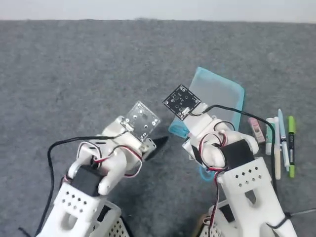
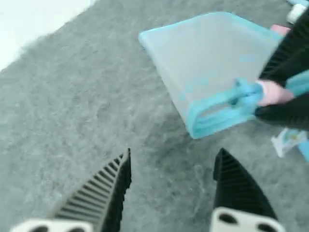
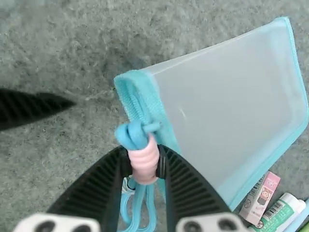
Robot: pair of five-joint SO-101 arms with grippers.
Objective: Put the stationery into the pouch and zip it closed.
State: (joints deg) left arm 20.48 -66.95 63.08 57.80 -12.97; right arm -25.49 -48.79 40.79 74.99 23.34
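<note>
Mat (image 1: 74,64): grey and fuzzy, covering the table and carrying everything else.
Left arm (image 1: 94,182): sitting at the near edge of the high view, angling toward the middle of the mat.
Right arm (image 1: 237,168): sitting beside it, leaning over the near end of the pouch.
Pouch (image 1: 217,91) (image 2: 207,58) (image 3: 231,106): see-through with pale blue trim, just ahead of the right arm, with its zipper end facing the arms and held up off the mat by the right gripper. Whether the zipper is drawn shut is not showing clearly.
Left gripper (image 2: 175,159): hovering over bare mat near the pouch's closest corner and not touching it, its two ribbed fingers standing spread wide with nothing between them.
Right gripper (image 3: 143,159) (image 2: 275,92): sitting at the zipper end of the pouch, its fingers pinching the zipper pull.
Pens (image 1: 279,143): lying side by side on the mat just to the right of the pouch, outside it.
Green marker (image 1: 291,145): lying at the outer edge of that row.
Pink box (image 1: 256,129) (image 3: 260,195): lying between the pouch and the pens, just beside the pouch's edge.
Zipper pull (image 3: 143,166) (image 2: 270,93): a pink ribbed bead on a blue cord, being squeezed between the right gripper's fingers.
</note>
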